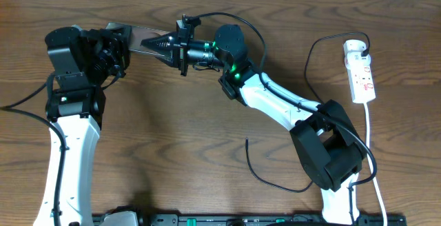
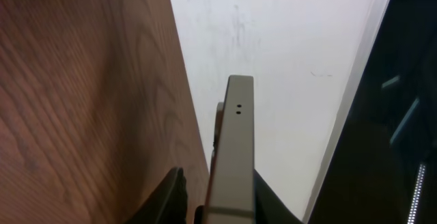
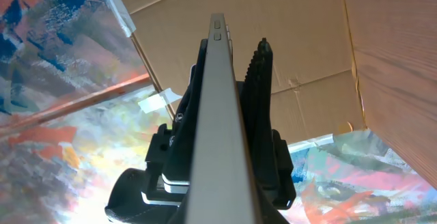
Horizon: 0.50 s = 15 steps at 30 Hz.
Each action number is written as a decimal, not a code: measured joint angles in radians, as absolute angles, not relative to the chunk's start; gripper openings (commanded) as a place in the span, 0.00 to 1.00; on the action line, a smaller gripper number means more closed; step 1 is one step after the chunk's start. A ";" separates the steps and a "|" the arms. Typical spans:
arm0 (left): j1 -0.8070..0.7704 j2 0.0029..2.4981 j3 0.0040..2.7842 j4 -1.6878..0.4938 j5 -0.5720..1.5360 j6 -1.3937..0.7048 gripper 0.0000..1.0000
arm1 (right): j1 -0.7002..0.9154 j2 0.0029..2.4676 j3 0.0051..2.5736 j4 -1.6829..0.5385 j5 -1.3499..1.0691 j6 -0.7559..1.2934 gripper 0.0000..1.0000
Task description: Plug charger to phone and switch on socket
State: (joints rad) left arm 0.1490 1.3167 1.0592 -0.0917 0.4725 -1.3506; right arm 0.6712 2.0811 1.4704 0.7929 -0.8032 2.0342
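The phone is a brownish slab held in the air above the table's back left, between both grippers. My left gripper is closing on its left end, and my right gripper is shut on its right end. In the left wrist view the phone shows edge-on between my fingers. In the right wrist view it is also edge-on between my fingers. The charger cable lies on the table with its free tip near the front middle. The white socket strip lies at the right.
A white cord runs from the socket strip toward the front edge. The charger's white plug sits in the strip's far end. The right arm's base stands over part of the cable. A white wall lies beyond the table's back edge.
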 measured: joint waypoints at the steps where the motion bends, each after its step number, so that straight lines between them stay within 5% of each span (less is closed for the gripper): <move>1: 0.149 1.317 1.059 -0.091 0.473 -1.354 0.20 | 0.671 2.081 1.470 0.793 -0.803 2.033 0.02; 5: 0.150 1.317 1.059 -0.084 0.476 -1.358 0.08 | 0.677 2.081 1.471 0.783 -0.793 2.041 0.02; 15: 0.154 1.317 1.059 -0.081 0.484 -1.342 0.07 | 0.678 2.081 1.471 0.782 -0.787 2.072 0.02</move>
